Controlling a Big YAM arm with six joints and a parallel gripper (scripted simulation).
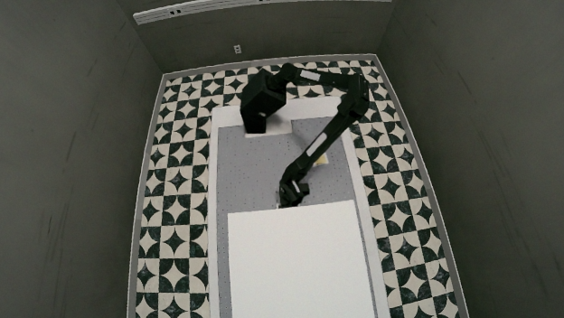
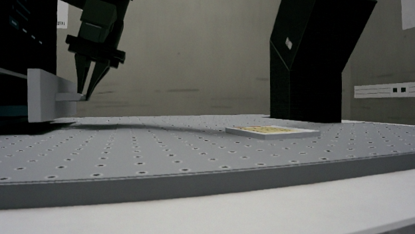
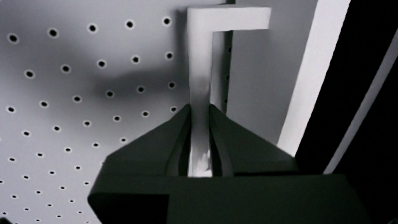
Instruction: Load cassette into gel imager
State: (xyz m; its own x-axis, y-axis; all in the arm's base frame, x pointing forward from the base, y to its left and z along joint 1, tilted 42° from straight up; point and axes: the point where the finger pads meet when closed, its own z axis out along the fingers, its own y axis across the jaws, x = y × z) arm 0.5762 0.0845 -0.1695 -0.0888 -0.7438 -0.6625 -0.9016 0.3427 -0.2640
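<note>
Opening the drawer: gripper [image 3: 200, 142] clamped on handle [image 3: 200, 75]
Next, a slow straight pull, keeping imager [image 1: 294, 257] in place; cassette [image 2: 271, 131] not yet lifted

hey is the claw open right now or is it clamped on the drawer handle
Clamped. The claw has both fingers pressed against the drawer handle's pale bar in the wrist view.

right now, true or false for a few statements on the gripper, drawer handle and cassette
1. The gripper is shut on the drawer handle. True.
2. The cassette lies on the imager's glass. False: it lies flat on the perforated board.
3. The cassette is between the gripper's fingers. False: the handle's bar is.
4. The cassette lies near the arm's base. True.
5. The gripper points up at the ceiling. False: its fingers point down.
</note>
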